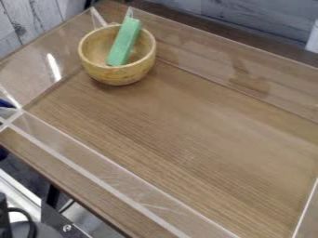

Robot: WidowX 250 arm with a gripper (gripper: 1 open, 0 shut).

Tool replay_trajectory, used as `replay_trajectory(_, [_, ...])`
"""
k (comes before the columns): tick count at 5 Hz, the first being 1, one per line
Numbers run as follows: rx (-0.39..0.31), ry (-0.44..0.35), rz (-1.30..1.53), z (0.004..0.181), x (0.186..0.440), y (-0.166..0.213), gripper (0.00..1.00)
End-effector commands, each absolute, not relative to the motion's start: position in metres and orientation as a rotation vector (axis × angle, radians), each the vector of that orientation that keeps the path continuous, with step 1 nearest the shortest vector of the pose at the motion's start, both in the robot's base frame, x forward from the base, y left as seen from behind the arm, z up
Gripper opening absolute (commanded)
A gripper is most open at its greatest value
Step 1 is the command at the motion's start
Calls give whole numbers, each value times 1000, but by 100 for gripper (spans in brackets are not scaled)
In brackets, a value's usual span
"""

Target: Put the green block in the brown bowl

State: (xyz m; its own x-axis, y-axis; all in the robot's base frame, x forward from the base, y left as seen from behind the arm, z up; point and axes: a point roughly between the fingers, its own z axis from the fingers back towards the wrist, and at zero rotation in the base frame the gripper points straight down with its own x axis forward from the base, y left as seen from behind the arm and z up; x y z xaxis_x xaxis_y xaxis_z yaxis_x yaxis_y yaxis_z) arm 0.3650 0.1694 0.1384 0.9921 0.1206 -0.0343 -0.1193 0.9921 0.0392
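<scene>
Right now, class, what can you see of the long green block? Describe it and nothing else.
The long, flat, bright green rectangular block looks matte and plain, with straight edges and no visible markings. It leans at a slant inside the round, light tan wooden bowl, its lower end down in the hollow and its upper end rising above the far rim. It seems to rest against the bowl's inside, though the exact contact at the back is unclear. No pincer holds it.

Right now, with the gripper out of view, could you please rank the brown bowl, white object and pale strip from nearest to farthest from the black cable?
From the black cable:
1. Pale strip, lower left.
2. Brown bowl, upper left.
3. White object, upper right edge.
</scene>
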Motion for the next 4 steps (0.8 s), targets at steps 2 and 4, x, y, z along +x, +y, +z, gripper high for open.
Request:
replay_trajectory(2, [84,60,112,141,375,165,0])
replay_trajectory(4, [75,78,80,136,372,162,100])
